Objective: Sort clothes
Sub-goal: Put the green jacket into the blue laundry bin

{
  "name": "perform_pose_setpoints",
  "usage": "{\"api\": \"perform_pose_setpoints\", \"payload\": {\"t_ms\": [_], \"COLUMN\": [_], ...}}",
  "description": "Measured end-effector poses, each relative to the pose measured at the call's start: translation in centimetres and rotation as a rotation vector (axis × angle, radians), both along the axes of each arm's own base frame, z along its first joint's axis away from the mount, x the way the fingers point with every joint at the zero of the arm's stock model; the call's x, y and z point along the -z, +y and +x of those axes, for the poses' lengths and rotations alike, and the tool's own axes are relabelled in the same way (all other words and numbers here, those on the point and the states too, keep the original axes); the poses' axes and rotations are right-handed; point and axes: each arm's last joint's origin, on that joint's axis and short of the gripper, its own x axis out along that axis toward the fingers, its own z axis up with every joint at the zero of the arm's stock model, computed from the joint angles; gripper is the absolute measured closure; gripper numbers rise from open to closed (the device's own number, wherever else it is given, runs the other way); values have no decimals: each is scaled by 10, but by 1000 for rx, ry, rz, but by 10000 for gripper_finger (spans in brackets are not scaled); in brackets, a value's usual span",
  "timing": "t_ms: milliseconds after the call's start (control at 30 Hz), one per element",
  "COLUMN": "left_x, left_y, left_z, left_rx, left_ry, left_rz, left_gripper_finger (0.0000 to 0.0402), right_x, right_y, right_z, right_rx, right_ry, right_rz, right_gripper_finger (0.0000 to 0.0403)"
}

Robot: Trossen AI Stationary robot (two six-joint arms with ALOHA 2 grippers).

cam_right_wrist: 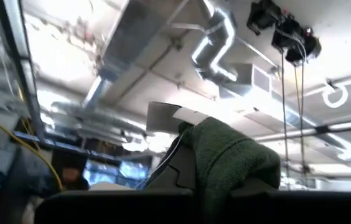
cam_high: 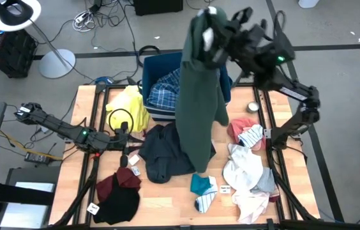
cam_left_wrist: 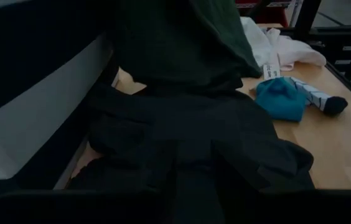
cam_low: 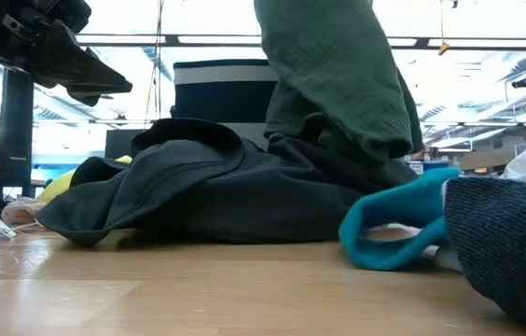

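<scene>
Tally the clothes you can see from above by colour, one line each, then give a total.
Dark green, hanging from the right tool: 1
Yellow: 1
Blue plaid, in the bin: 1
Dark grey: 1
Maroon: 1
Black: 1
Teal sock: 1
Striped socks: 2
Pink: 1
White pile: count unclear
Total: at least 11

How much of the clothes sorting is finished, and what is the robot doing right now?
Done: a blue plaid garment already lies in the navy bin. In hand: the right hand is shut on the dark green garment, lifted high with its hem hanging above the table. The left hand sits low by the dark grey garment. Left: the yellow, maroon, white and pink clothes and the teal sock lie loose.
</scene>
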Motion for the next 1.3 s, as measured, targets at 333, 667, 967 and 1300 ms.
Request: {"api": "perform_pose_setpoints", "payload": {"t_ms": [333,667,967,1300], "left_x": [0,1,1,1], "left_y": [0,0,0,0], "left_z": [0,0,0,0], "left_rx": [-4,-4,-3,-3], "left_ry": [3,14,13,13], "left_rz": [-22,-18,-17,-16], "left_gripper_finger": [303,303,303,303], "right_x": [21,94,165,191], "right_y": [-66,-120,-126,-129], "right_z": [34,13,19,26], "right_rx": [135,204,90,85], "right_ry": [306,865,1181,1242], "right_rz": [168,704,922,909], "right_gripper_finger": [401,401,397,369]}}
